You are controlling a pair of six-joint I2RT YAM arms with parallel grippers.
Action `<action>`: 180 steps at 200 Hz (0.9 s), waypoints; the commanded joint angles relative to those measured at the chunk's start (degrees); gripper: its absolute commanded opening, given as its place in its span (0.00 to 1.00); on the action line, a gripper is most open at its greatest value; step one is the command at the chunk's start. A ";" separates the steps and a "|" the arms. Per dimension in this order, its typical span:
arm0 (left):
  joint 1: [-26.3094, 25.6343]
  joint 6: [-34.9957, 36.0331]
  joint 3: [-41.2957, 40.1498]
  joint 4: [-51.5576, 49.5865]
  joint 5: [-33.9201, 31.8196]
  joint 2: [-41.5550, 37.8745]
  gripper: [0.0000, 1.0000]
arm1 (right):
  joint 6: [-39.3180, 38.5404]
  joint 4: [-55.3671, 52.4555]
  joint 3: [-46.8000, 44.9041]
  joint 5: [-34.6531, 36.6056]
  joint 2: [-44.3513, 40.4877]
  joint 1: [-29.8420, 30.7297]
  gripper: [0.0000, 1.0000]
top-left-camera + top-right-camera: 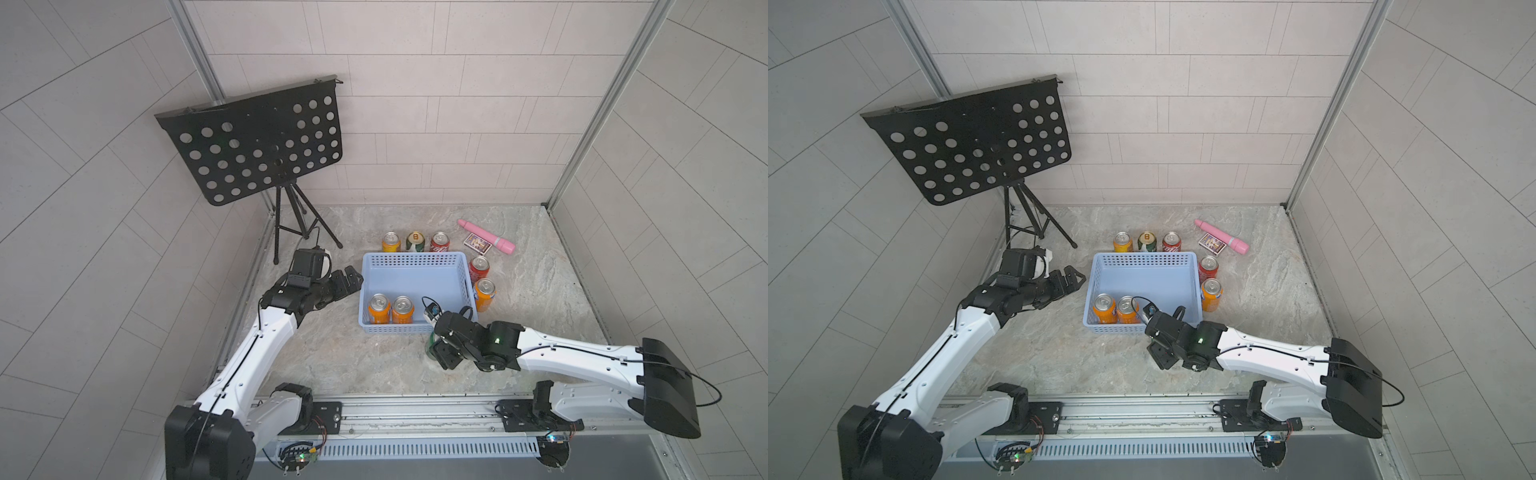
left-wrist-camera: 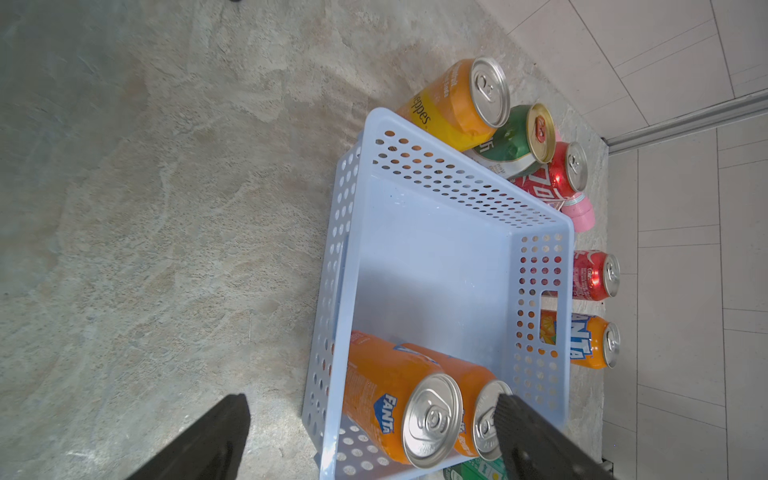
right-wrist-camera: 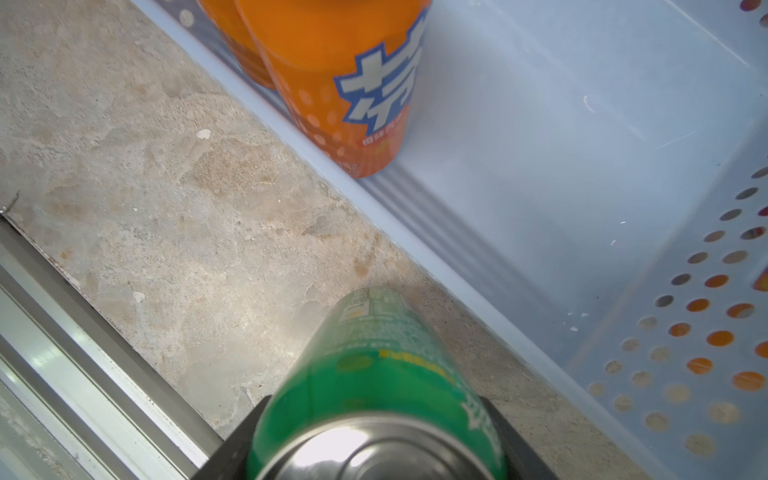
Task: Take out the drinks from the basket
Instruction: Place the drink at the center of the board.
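**Green can (image 3: 376,374) held outside the basket (image 1: 413,259)**

The right tool (image 1: 441,352) clamps the green can over the desk (image 1: 353,357), the basket's wall just beyond it. Two orange cans (image 1: 379,308) stand inside, across the side wall from the open left tool (image 1: 348,279). Five cans (image 1: 439,241) ring the outside.

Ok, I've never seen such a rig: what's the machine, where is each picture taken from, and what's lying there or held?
Two robot arms, left and right, stand at a table's near edge. Both top views look down from one camera head; each wrist view rides on an arm. A light blue basket holds two orange cans. Five more cans stand outside it, near a pink tube and card box. The right tool is shut on a green can outside the basket; the left tool is open and empty.
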 commanded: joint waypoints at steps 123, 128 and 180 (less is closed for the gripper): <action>-0.14 1.45 1.97 -2.33 -1.62 0.52 1.00 | 0.09 -0.53 2.73 1.01 0.44 0.53 0.82; -0.23 1.80 2.41 -2.68 -1.50 0.83 1.00 | 0.02 -0.58 2.94 1.09 0.23 0.53 0.83; -0.17 6.00 8.19 -7.02 -4.24 1.97 1.00 | -0.43 -1.36 5.84 3.81 -2.81 0.52 0.87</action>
